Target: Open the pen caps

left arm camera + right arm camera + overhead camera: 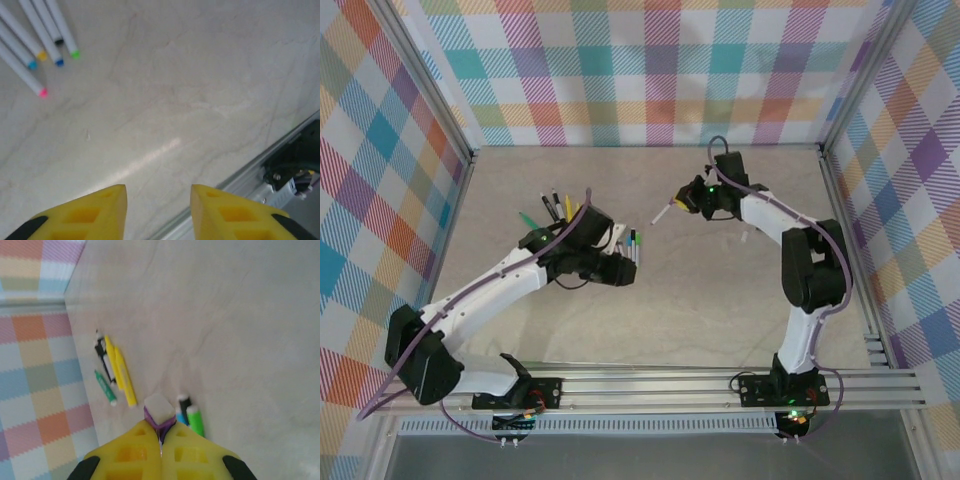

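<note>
The right gripper [161,429] is recorded clamped on a white-barrelled pen [159,409] with a purple collar at the grip, held above the tabletop [200,100]; whether its cap is on cannot be told. The left gripper [158,192] is noted with jaws parted and nothing between them, over bare tabletop, with the row of white-barrelled pens [43,31] lying aside and a loose group of pens [125,376] in yellow, green and black further off. The step is judged to be the approach for a two-handed pull: the empty gripper would need to be aligned on the held pen's free end and closed on the barrel before any pull is made along the barrel.
</note>
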Available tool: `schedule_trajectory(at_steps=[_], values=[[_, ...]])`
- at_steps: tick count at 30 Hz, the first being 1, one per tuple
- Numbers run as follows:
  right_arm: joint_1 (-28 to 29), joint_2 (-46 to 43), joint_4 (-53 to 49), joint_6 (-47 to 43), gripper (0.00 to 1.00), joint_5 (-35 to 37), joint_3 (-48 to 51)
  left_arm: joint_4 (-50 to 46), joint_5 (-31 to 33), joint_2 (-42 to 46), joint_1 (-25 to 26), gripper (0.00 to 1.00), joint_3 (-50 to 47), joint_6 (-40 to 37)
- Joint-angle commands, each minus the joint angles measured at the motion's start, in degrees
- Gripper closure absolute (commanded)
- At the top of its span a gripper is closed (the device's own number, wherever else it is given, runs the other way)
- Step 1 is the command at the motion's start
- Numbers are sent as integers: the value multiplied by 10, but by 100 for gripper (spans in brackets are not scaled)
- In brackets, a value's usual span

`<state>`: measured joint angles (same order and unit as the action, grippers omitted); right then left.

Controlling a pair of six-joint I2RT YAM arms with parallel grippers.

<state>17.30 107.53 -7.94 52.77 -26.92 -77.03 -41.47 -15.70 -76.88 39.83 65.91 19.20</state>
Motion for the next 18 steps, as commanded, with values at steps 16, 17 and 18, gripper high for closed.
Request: schedule_trajectory(at_steps=[16,17,18], values=[[110,-24,-187,-153,100,161,-15,65,69,-95,-41,55,29,16],[112,-9,-196,-169,97,169,-23,72,64,-84,-48,55,16,24],[112,3,-207,-177,92,177,-33,72,69,-78,-51,55,8,31]])
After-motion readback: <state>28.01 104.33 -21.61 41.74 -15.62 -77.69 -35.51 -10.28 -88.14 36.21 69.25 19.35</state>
